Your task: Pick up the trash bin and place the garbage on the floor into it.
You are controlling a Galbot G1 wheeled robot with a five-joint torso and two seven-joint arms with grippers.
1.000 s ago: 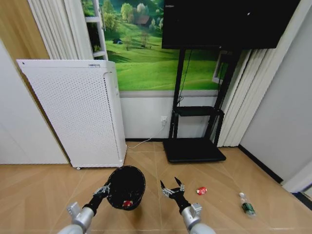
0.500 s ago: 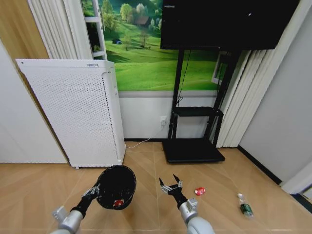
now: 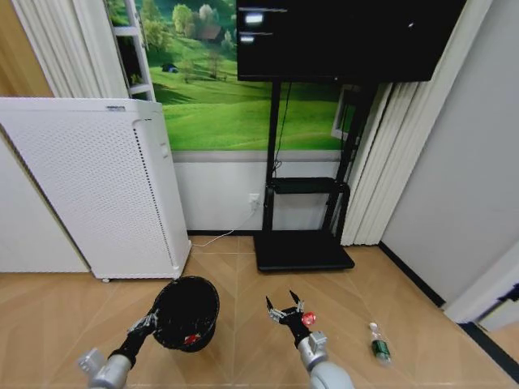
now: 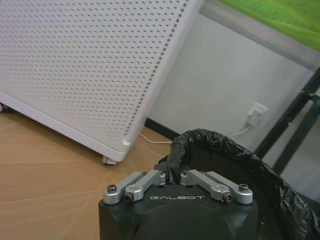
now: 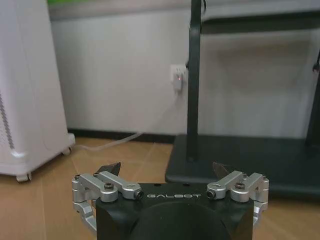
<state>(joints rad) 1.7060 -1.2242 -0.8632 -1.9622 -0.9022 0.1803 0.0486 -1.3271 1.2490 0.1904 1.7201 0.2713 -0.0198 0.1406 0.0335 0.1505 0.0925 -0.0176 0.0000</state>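
left end effector (image 3: pixel 149 322) is clamped on the rim of the trash bin (image 3: pixel 186 312), held above the floor (image 3: pixel 49 316); a red item lies inside. right end effector (image 3: pixel 285 311) is spread wide, empty, beside a red packet (image 3: pixel 309 320). bottle (image 3: pixel 378 344) lies farther right.

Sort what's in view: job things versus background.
Job: trash bin held at its rim by left gripper; red item inside bin; red packet by open right gripper; bottle; floor.
Background: white cabinet; TV stand.
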